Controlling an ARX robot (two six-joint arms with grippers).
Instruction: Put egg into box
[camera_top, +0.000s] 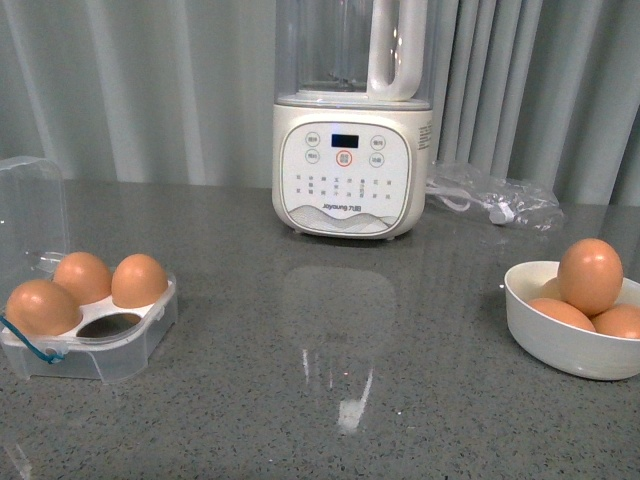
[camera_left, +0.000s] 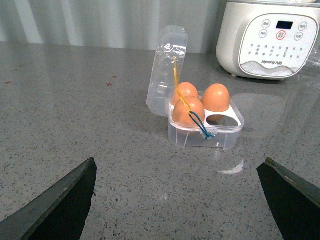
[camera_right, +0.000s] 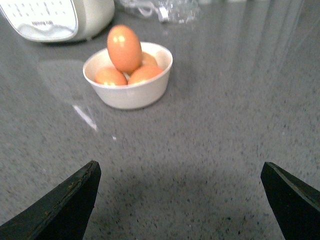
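Note:
The clear four-cell box (camera_top: 140, 335) stands at the left of the table, lid open, with three brown eggs and one empty cell (camera_top: 108, 325). It also shows in the left wrist view (camera_left: 225, 137), with blue and yellow strings. A top egg (camera_top: 590, 275) stands on other eggs in a white bowl (camera_top: 560, 345) at the right; the right wrist view shows this egg (camera_right: 124, 48) and bowl (camera_right: 132, 95). My left gripper (camera_left: 185, 200) is open and empty, short of the box. My right gripper (camera_right: 182, 200) is open and empty, short of the bowl. Neither arm shows in the front view.
A cream blender (camera_top: 350, 160) with a clear jug stands at the back middle. A crumpled clear plastic bag (camera_top: 495, 195) lies to its right. Grey curtains hang behind the grey speckled table (camera_top: 330, 400).

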